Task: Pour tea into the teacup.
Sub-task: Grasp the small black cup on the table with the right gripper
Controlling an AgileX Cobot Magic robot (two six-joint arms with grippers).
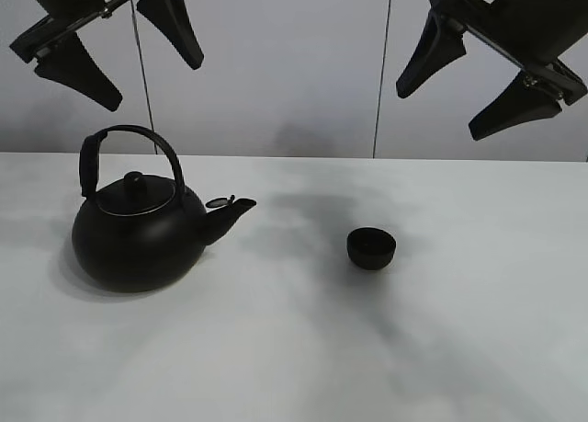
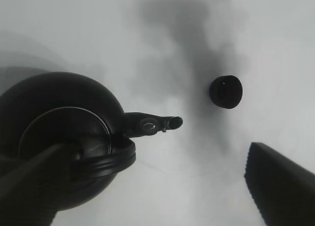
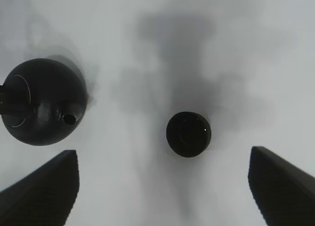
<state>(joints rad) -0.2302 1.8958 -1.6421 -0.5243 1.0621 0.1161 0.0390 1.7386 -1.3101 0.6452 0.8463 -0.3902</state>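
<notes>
Both end effectors (image 1: 152,80) (image 1: 441,112) hover spread, apparently high above kettle (image 1: 138,243) and teacup (image 1: 371,248).

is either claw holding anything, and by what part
Nothing is held. The left claw and right claw both hang open above the table, clear of the kettle and the teacup standing on it.
</notes>
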